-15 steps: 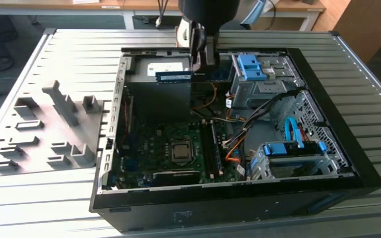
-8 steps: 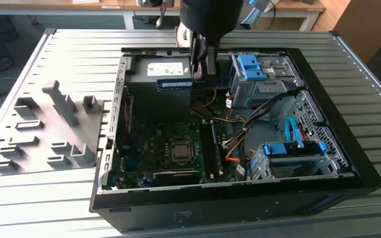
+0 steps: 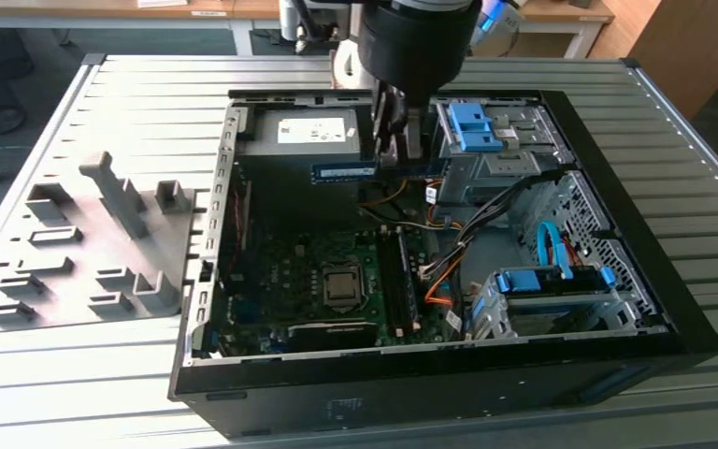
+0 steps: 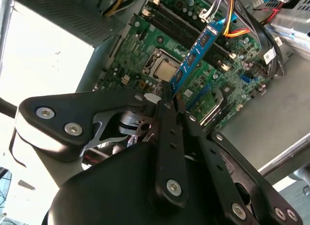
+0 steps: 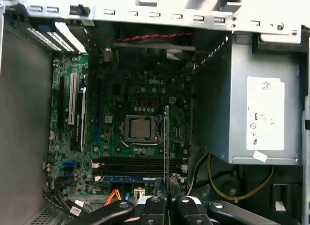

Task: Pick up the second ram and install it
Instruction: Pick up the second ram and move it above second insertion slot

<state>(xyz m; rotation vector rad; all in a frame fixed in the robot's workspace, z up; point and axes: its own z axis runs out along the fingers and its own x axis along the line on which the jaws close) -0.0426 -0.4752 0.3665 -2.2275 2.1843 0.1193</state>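
The jaws of the gripper are clamped on the memory stick, which is pinched flat between the fingertips. It hangs in mid-air over the motherboard inside the open computer case. The stick is long, thin and bluish-green (dark chips line its face).
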